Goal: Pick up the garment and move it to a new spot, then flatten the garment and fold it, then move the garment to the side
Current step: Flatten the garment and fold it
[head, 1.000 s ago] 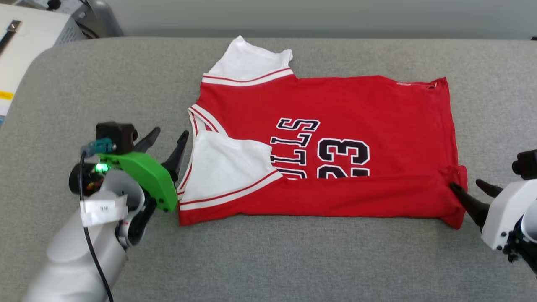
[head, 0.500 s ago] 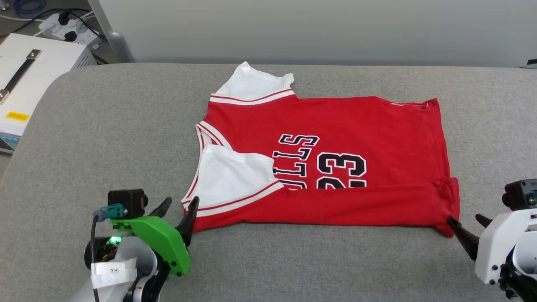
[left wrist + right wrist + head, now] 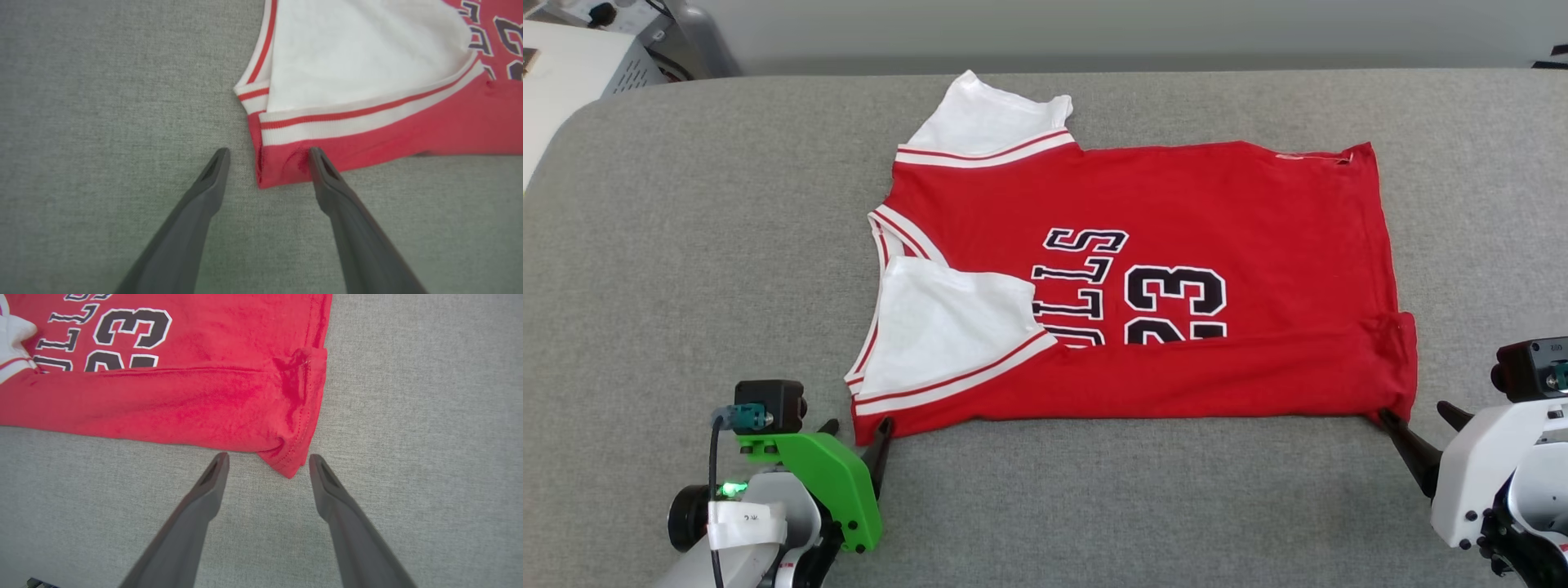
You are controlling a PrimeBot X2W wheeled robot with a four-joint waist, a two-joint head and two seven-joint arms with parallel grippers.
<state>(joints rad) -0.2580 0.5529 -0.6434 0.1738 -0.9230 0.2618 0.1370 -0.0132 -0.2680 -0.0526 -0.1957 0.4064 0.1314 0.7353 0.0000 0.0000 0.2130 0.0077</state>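
The garment [image 3: 1176, 212], a red jersey with white sleeves and a black "23" print, lies flat on the grey table [image 3: 686, 245], neck to the left. Its near long edge is folded up over the print, and one white sleeve [image 3: 947, 327] lies on top. My left gripper [image 3: 856, 426] stands open at the near left corner [image 3: 278, 171], which lies between its fingers. My right gripper [image 3: 1413, 412] stands open just short of the near right hem corner [image 3: 290, 465]. Neither holds cloth.
A white box [image 3: 572, 73] with cables stands off the table's far left corner. Bare grey cloth surface stretches along the near edge [image 3: 1135, 506] and to the left of the garment.
Both grippers have drawn back toward me, from the garment's sides to its near corners. The head camera has shifted, so the whole picture moved; the garment lies as before.
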